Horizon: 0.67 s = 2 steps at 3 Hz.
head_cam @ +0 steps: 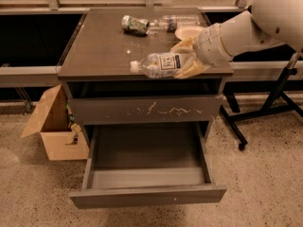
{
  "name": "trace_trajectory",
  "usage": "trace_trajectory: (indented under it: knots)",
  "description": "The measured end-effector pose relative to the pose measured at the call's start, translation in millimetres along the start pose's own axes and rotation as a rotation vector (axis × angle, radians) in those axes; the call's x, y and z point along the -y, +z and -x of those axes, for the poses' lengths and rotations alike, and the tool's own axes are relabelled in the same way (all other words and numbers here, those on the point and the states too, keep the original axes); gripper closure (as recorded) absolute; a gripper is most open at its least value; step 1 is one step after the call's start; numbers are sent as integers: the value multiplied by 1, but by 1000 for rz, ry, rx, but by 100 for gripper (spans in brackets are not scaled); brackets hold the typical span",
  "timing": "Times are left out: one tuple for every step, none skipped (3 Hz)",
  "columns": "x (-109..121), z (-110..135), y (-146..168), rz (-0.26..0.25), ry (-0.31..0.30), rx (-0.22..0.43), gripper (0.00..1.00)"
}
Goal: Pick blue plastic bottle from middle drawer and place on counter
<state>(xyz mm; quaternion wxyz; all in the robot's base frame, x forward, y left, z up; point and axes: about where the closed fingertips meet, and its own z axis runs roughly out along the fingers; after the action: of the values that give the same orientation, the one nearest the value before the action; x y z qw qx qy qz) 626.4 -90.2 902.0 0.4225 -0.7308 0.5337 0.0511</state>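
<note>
- I am gripping the blue plastic bottle with my gripper, and its two yellowish fingers are clamping the bottle's base end, one on the far side and one on the near side
- The bottle is lying on its side over the front right part of the counter, with its white cap pointing toward the counter's left side and its white label facing up
- I cannot tell whether the bottle is resting on the counter or hanging just above it
- My gripper is sitting close to the counter's front right corner, and my white arm is reaching in from beyond the counter's right edge
- The middle drawer is standing pulled out, low down and forward of the counter's front edge
- A scratched drawer front is sitting closed just under the counter, above the pulled-out drawer
- A crushed can is lying near the counter's back edge, and a clear bottle is lying on its side just right of it
- A pale bowl is sitting at the counter's back right, just behind my gripper
- A cardboard box with open flaps is standing on the floor, left of and below the counter
- A black stand is standing on the floor to the right of the counter
</note>
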Motion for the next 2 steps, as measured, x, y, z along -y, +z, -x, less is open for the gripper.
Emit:
trace_trajectory:
  knots:
    - [50, -6, 21, -38, -3, -11, 100]
    - [87, -9, 40, -95, 23, 2, 100]
